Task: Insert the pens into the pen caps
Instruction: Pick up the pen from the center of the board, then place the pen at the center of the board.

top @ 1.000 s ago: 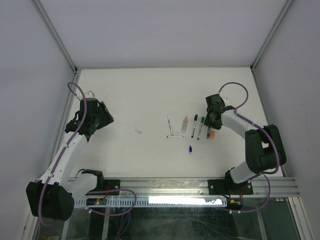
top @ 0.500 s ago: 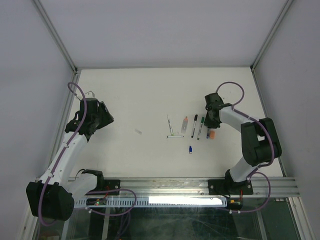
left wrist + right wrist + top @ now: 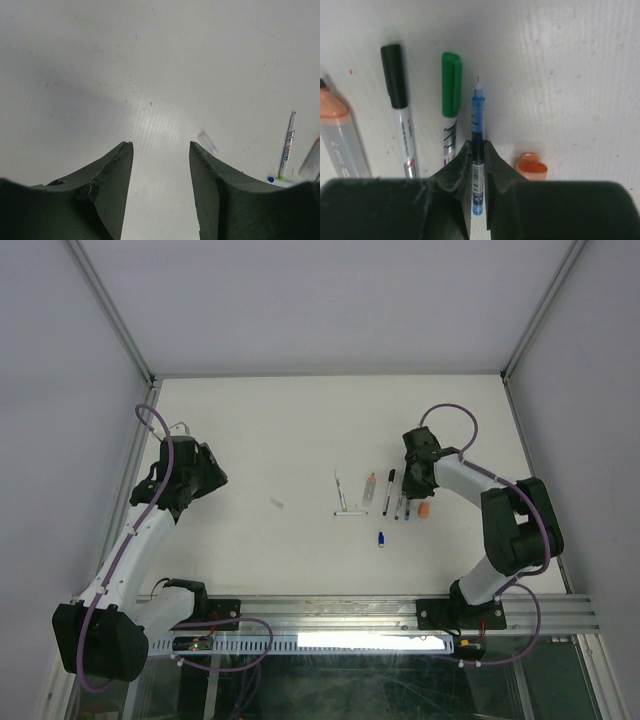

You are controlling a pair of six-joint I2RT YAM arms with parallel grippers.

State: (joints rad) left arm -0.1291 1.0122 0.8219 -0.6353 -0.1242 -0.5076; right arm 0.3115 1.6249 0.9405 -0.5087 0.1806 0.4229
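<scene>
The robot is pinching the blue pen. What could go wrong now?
1. The right gripper grips the blue pen on its thin barrel, so the pen might twist or slip when lifted.
2. The green-capped pen lies right beside it, and the gripper could nudge it.
3. The blue pen's bare fine tip sticks out ahead of the gripper and might bend or miss if it meets the small blue cap off-centre.

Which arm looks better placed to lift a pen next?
Right. The right gripper is already pinched around the uncapped blue pen. The left gripper hangs open over the table, holding nothing, well away from the pens.
</scene>
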